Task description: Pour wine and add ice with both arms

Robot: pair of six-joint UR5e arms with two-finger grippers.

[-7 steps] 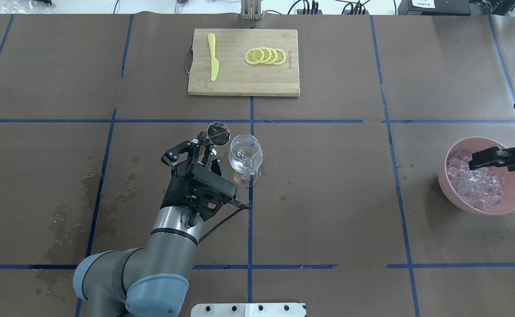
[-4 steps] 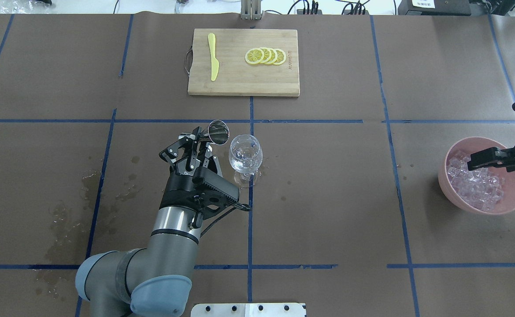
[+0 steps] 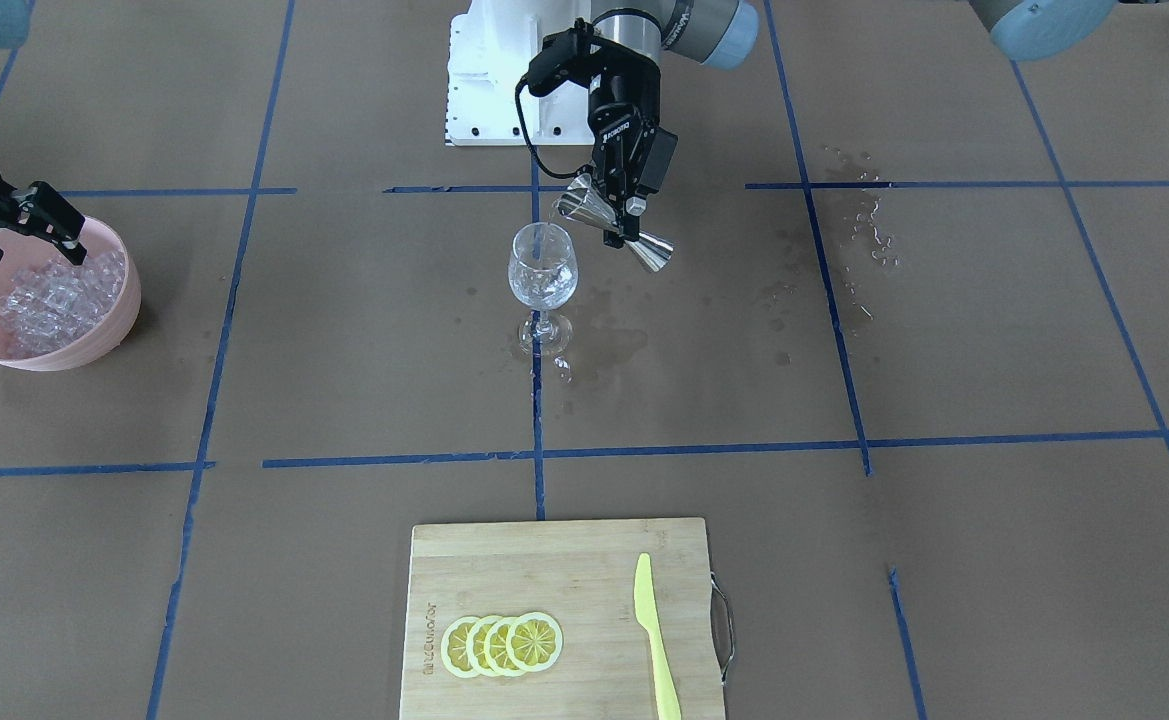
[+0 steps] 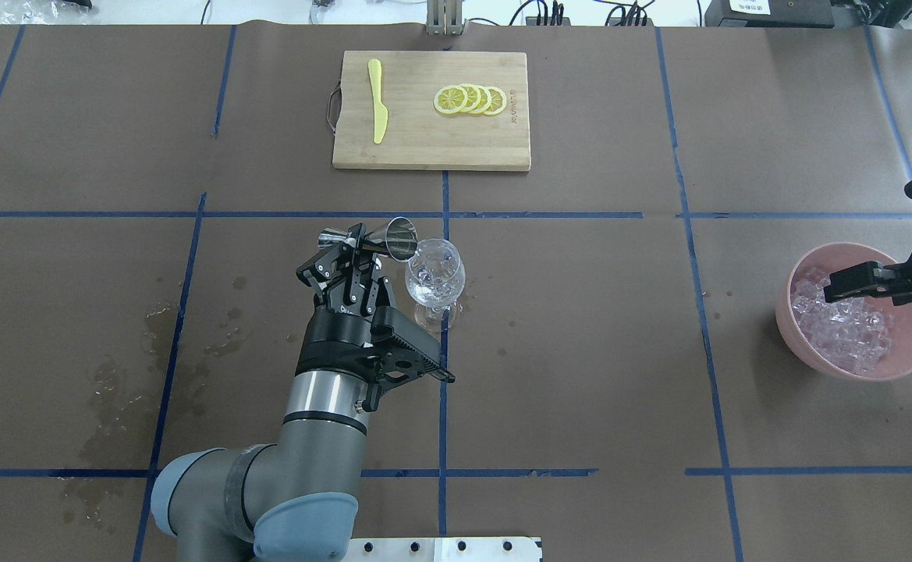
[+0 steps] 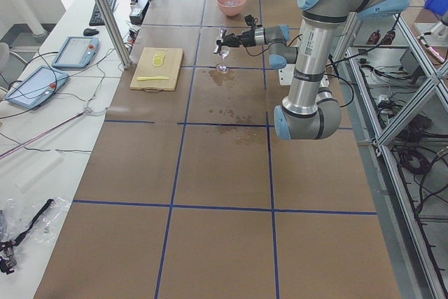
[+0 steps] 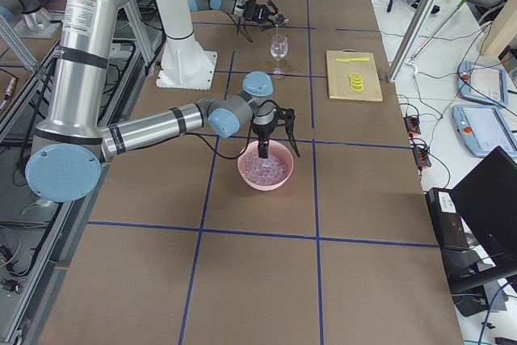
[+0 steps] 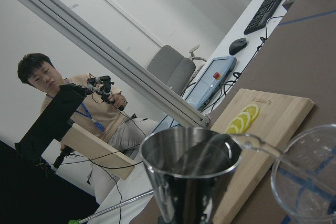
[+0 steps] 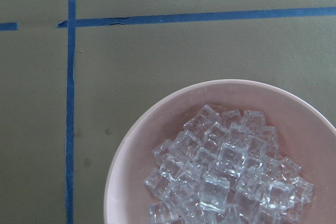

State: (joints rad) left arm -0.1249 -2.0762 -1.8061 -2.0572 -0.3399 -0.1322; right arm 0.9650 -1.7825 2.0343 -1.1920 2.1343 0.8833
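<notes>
My left gripper [image 4: 356, 248] is shut on a steel jigger [image 4: 392, 236] and holds it tipped on its side, mouth at the rim of the clear stemmed glass [image 4: 434, 275]. A thin stream of near-colourless wine [image 7: 252, 142] runs from the jigger [image 7: 184, 177] into the glass [image 7: 310, 182]. In the front view the jigger [image 3: 616, 228] hangs just above the glass [image 3: 542, 272]. My right gripper [image 4: 842, 285] is open and empty over the pink bowl [image 4: 807, 355], above the pile of ice cubes [image 8: 226, 177].
A wooden cutting board [image 4: 431, 144] at the far middle carries lemon slices [image 4: 471, 99] and a yellow knife [image 4: 378, 101]. Wet stains [image 4: 136, 367] mark the brown paper on the left. The white pedestal [image 3: 489, 90] stands at the robot's edge.
My left wrist has rolled, tipping the jigger from mouth-up to lying sideways against the glass rim. The right gripper has stayed over the bowl.
</notes>
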